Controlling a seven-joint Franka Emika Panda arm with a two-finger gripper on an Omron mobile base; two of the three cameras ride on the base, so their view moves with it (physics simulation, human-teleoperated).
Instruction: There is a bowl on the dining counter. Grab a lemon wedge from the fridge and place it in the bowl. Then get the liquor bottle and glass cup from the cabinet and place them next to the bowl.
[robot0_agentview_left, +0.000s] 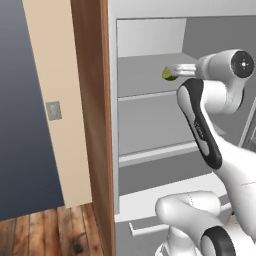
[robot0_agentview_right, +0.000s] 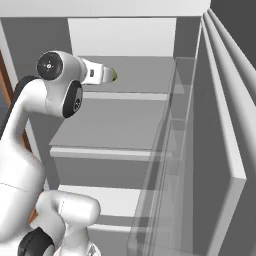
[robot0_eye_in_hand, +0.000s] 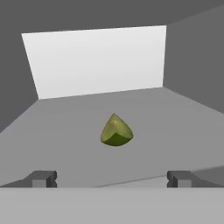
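Observation:
A yellow-green lemon wedge lies on the upper grey shelf of the open fridge, straight ahead of my hand and a short way off. My gripper is open, its two dark fingertips spread wide, with nothing between them. From the left base view the lemon wedge peeks out just past the tip of my hand, which reaches into the top shelf. In the right base view the lemon wedge shows as a small green edge at the hand's end. The bowl, liquor bottle, glass cup and cabinet are out of view.
The fridge has grey shelves below the top one and a white back wall. Its open door with clear bins stands to the right. A wooden panel borders the fridge on the left.

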